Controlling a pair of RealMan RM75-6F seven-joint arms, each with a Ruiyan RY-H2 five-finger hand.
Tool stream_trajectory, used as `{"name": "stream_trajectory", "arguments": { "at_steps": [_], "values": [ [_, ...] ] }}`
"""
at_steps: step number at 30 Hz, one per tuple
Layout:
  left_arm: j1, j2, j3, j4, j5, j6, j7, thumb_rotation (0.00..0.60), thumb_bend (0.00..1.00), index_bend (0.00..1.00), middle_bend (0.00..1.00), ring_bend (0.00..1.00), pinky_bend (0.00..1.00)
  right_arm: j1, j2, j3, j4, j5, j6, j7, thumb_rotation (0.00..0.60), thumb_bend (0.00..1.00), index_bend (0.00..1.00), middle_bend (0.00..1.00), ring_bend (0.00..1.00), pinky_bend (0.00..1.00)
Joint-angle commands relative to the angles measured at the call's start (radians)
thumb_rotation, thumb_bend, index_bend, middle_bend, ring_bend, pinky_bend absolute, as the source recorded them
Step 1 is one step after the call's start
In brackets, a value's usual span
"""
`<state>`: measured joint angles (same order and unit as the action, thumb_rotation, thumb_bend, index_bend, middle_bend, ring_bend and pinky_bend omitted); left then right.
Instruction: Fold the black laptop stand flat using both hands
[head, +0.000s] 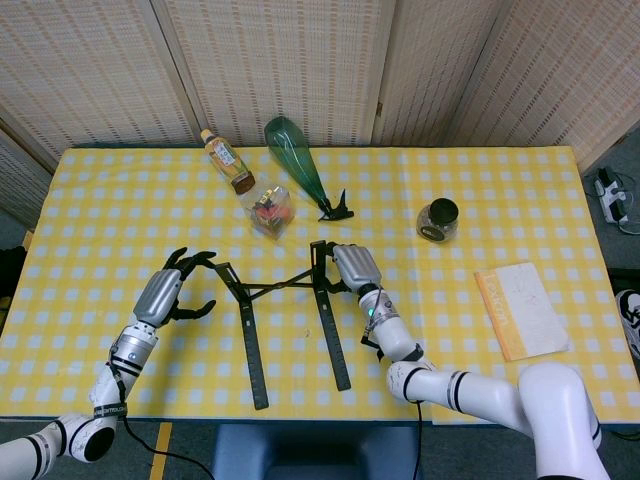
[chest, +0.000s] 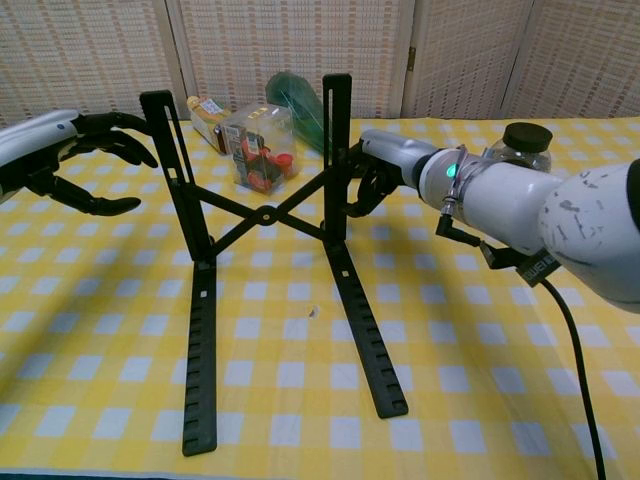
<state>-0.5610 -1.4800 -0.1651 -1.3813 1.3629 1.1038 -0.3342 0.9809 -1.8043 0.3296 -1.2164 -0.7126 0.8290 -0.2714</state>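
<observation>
The black laptop stand (head: 280, 288) stands unfolded in the middle of the yellow checked table (head: 120, 200), two base rails pointing toward me, two uprights joined by a cross brace (chest: 265, 215). My right hand (head: 352, 268) grips the right upright (chest: 336, 150) near its upper half, fingers curled round it from the right; the chest view shows this hand (chest: 385, 165) too. My left hand (head: 175, 290) hovers open just left of the left upright (chest: 175, 160), fingers spread and apart from it, also seen in the chest view (chest: 75, 160).
Behind the stand lie a tea bottle (head: 225, 160), a green glass bottle (head: 297, 165), a clear plastic box (head: 268, 210) and a black spray nozzle (head: 335, 208). A black-lidded jar (head: 437, 220) and a booklet (head: 520, 310) sit to the right.
</observation>
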Motion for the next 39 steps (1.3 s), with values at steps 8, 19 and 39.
{"name": "stream_trajectory", "arguments": {
  "at_steps": [8, 19, 39],
  "values": [
    [0.002, -0.003, -0.003, 0.011, -0.006, -0.003, -0.004, 0.6, 0.32, 0.2, 0.32, 0.24, 0.0, 0.006, -0.018, 0.01, 0.025, -0.009, -0.001, 0.003, 0.6, 0.42, 0.55, 0.36, 0.38, 0.28],
    [0.003, -0.003, -0.003, 0.023, -0.003, -0.005, -0.014, 0.6, 0.32, 0.19, 0.32, 0.23, 0.0, -0.005, -0.026, 0.013, 0.03, -0.035, 0.009, 0.014, 0.6, 0.42, 0.7, 0.43, 0.43, 0.31],
    [0.029, 0.058, 0.008, 0.011, 0.024, 0.027, -0.025, 0.6, 0.32, 0.15, 0.3, 0.21, 0.0, -0.141, 0.312, -0.16, -0.445, -0.243, -0.046, 0.043, 0.6, 0.42, 0.0, 0.14, 0.2, 0.25]
  ]
}}
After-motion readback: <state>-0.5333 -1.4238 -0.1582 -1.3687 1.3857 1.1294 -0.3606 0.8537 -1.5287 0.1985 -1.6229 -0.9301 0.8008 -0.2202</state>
